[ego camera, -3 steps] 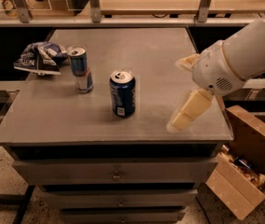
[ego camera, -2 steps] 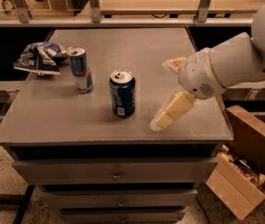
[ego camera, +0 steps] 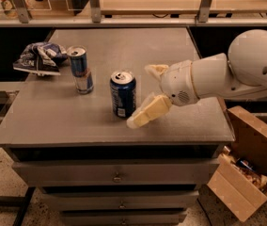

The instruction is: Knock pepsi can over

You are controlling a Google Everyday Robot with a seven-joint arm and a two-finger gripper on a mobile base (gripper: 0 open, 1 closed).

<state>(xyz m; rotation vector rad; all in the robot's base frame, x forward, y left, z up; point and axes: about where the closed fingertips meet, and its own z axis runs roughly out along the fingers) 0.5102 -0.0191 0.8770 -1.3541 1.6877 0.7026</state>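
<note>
- Jaws of the gripper (ego camera: 140, 96) stand spread wide, holding nothing. I read them low over the tabletop (ego camera: 53, 121), right of centre, toward the front edge.
- Pepsi can (ego camera: 122, 94) stands upright mid-tabletop, long axis vertical, just camera-left of the jaws. The lower jaw's tip sits at or very near its base; I cannot confirm contact.
- Slim blue-and-silver can (ego camera: 80, 69) stands further camera-left, apart from the pepsi can.
- My judgement: a camera-left sweep, striking high on the can wall, should tip it.

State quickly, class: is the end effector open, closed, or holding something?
The end effector: open, holding nothing, just right of the upright pepsi can.
</note>
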